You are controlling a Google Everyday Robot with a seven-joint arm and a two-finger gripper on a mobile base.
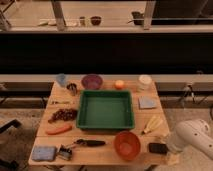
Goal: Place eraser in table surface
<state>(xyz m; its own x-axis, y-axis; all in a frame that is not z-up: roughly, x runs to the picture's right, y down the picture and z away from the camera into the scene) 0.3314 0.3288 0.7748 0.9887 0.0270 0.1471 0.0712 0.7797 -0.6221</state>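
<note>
Gripper (169, 148) is hovering low at the front-right corner of the table surface (150, 119); open or closed, can't tell. Eraser (157, 148) is lying right beside it, btwn gripper and orange bowl (126, 144). It's prob. resting flat on the wood, so the placing looks still to come.

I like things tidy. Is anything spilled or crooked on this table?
Nothing stands out. The green tray sits straight, the orange bowl is upright, and the eraser lies flat on the table surface beside the tool.
</note>
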